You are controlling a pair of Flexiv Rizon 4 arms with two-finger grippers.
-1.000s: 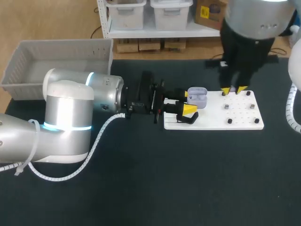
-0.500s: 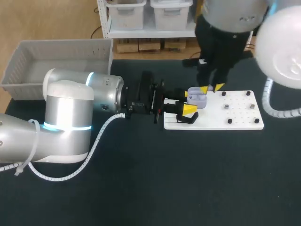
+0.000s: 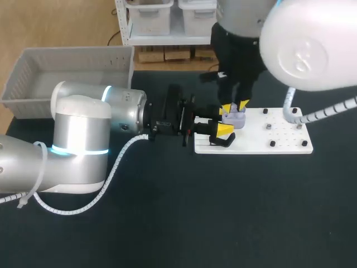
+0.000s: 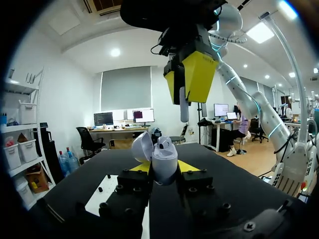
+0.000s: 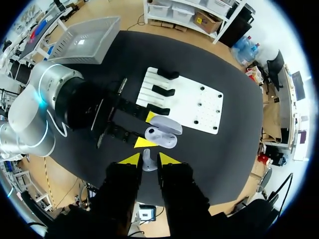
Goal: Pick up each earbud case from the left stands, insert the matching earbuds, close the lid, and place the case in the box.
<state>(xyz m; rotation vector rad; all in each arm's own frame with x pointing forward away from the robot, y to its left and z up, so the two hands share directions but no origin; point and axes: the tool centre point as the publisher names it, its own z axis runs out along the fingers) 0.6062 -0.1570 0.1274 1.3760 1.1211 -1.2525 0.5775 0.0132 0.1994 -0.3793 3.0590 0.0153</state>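
Observation:
A lavender earbud case (image 3: 235, 117) with its lid open is gripped from both sides by my left gripper (image 3: 224, 121), over the left end of the white board (image 3: 284, 146). In the left wrist view the case (image 4: 164, 158) sits between that gripper's yellow fingertips (image 4: 188, 166), its lid (image 4: 141, 146) tipped back. Directly above the case hangs my right gripper (image 3: 235, 105), pointing down. It is shut on a small pale earbud (image 5: 148, 160), seen from below as the earbud (image 4: 184, 104). In the right wrist view the open case (image 5: 162, 131) lies just ahead of the right gripper (image 5: 148, 158).
A grey plastic basket (image 3: 22, 84) stands at the table's back left. The white board holds black stands (image 5: 163, 91) at its left end and several small dark pegs (image 3: 273, 143) on its right half. My left arm (image 3: 83, 139) lies across the left of the table.
My right arm has swung left from the board's right part to just above the open case, keeping the earbud in its gripper. The left arm and case have stayed put.

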